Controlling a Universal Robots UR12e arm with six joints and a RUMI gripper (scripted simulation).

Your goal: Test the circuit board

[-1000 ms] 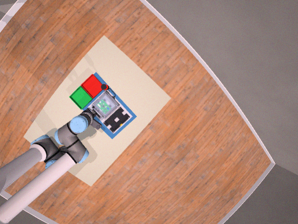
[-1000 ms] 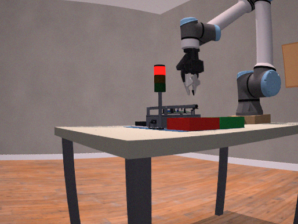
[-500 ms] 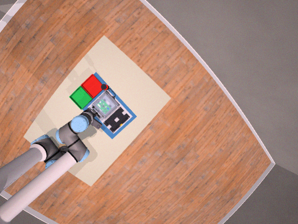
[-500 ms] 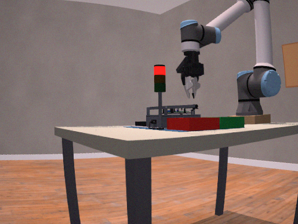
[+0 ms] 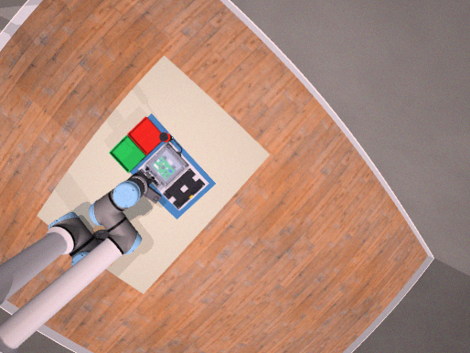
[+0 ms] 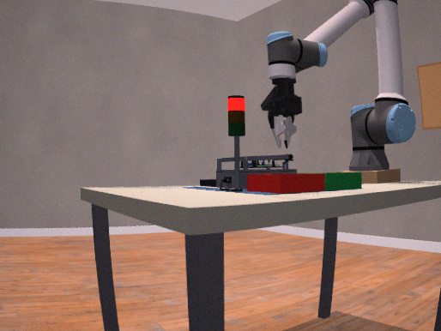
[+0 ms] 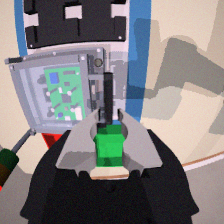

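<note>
The signal light (image 6: 236,105) glows red. The board (image 5: 165,167) lies in the tester (image 6: 253,171), lid shut. The gripper (image 6: 282,136), jaws nearly closed and empty, hovers above the hook (image 7: 106,92); next, press its tab.

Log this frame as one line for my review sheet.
light: red | lid: shut, board inside | gripper: shut, holding nothing, above tester's hook side | bins: no board visible
</note>
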